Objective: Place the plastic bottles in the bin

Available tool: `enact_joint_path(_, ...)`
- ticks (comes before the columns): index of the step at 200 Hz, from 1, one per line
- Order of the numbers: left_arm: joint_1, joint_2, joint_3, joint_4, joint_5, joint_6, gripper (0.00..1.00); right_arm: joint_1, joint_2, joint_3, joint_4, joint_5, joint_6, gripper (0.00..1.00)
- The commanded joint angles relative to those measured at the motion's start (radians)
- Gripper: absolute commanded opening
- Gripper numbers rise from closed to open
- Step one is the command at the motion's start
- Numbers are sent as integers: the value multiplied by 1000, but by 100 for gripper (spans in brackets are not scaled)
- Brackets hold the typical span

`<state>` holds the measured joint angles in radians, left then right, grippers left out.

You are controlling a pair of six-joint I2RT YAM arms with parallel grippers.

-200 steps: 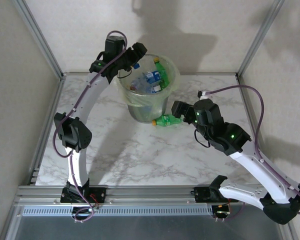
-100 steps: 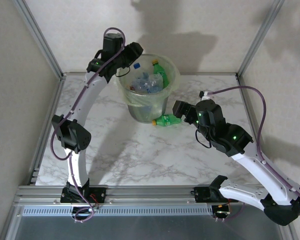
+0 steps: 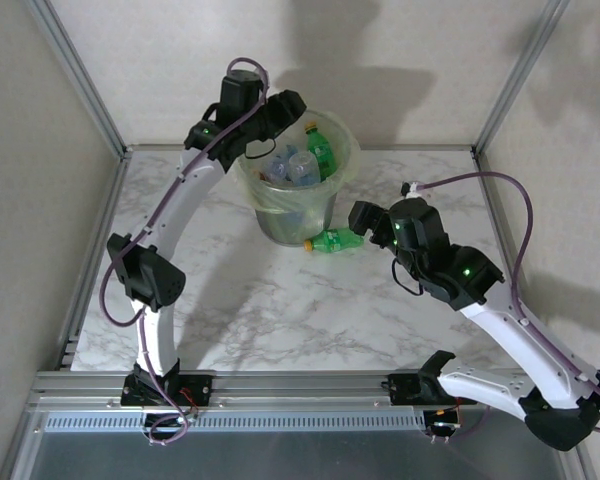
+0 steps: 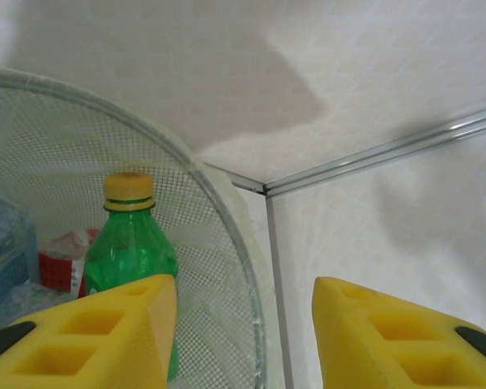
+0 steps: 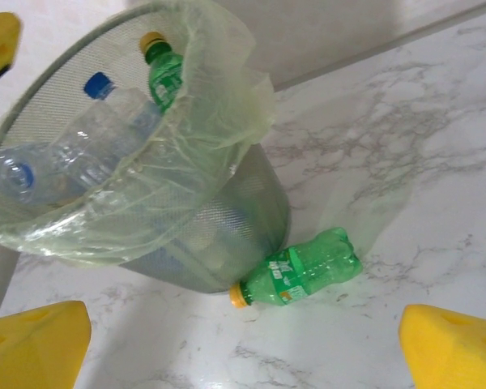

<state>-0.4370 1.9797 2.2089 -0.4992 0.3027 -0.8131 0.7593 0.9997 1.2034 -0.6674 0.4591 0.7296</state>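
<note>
Green bottle (image 5: 300, 271) with a yellow cap lies on its side on the marble table (image 3: 240, 300), just beside the base of the bin (image 3: 280, 215), cap end toward the bin. Whether it touches the bin wall: cannot tell.

Bin stands upright at the far middle of the table, with a thin liner (image 5: 219, 105) folded over its rim. Inside:
- several clear bottles (image 5: 97, 130) with blue caps, heaped together
- a second green bottle (image 4: 130, 243), yellow cap, near upright against the far side of the rim and staying below it

Left pincer (image 3: 280, 108) is above the bin's far-left rim, and its arm arches high over the left side of the table. In the left wrist view the yellow jaws stand apart with a clear gap and nothing between them, so it is open and empty. The second green bottle sits ahead of the jaws, to their left, not touched.

Right pincer (image 3: 363, 217) is to the right of the bin, near the green bottle on the table and pointing toward it. In the right wrist view the jaws are spread wide at the lower corners. The green bottle lies ahead of them, well clear of both. Open, holding nothing.
</note>
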Motion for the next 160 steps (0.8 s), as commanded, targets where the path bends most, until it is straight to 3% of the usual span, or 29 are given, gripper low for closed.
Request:
enact_joint_path(1, -5, -114, -54, 35, 17, 21, 49, -40, 14, -27, -41, 43, 55, 98)
enact_joint_path(37, -49, -129, -134, 40, 73, 1, 46, -136, 2, -70, -12, -35, 65, 98)
enact_joint_path(81, -77, -163, -290, 85, 64, -1, 46, -168, -14, -110, -10, -73, 70, 98)
enact_joint_path(133, -79, -121, -315, 57, 78, -7, 42, -177, -19, -151, 11, -98, 86, 97)
enact_joint_path(160, -78, -151, -294, 74, 81, -13, 46, -182, -16, -197, 42, -124, 106, 97)
